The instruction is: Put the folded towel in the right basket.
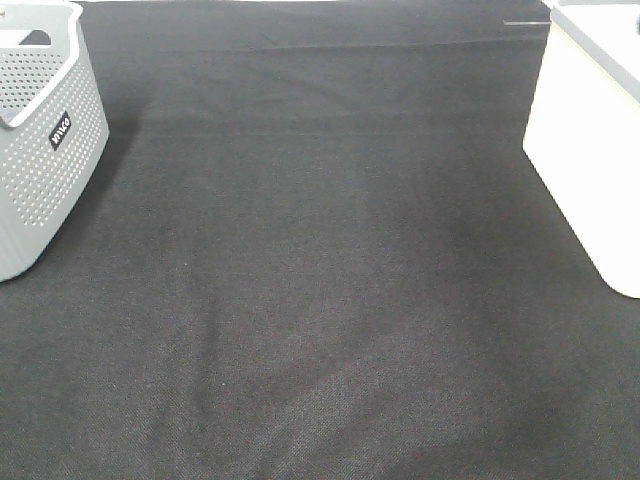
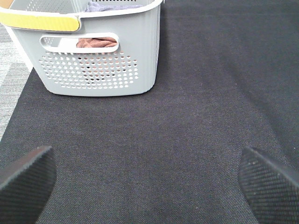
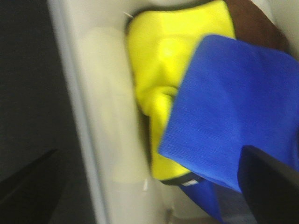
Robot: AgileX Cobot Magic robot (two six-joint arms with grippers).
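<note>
A blue folded towel (image 3: 233, 107) lies inside the white right basket (image 3: 103, 93), on top of a yellow towel (image 3: 173, 70), with a brown towel (image 3: 252, 23) beside them. My right gripper (image 3: 149, 191) hangs over that basket, open and holding nothing; its fingers are spread to either side of the blue towel. The view is blurred. The white basket (image 1: 585, 150) stands at the right edge of the exterior view. My left gripper (image 2: 149, 186) is open and empty above the black cloth, facing the grey left basket (image 2: 103, 70). Neither gripper shows in the exterior view.
The grey perforated basket (image 1: 40, 130) stands at the left edge of the table and holds a brownish towel (image 2: 96, 43) and a purple one (image 2: 112, 6). A black cloth (image 1: 320, 280) covers the table between the two baskets.
</note>
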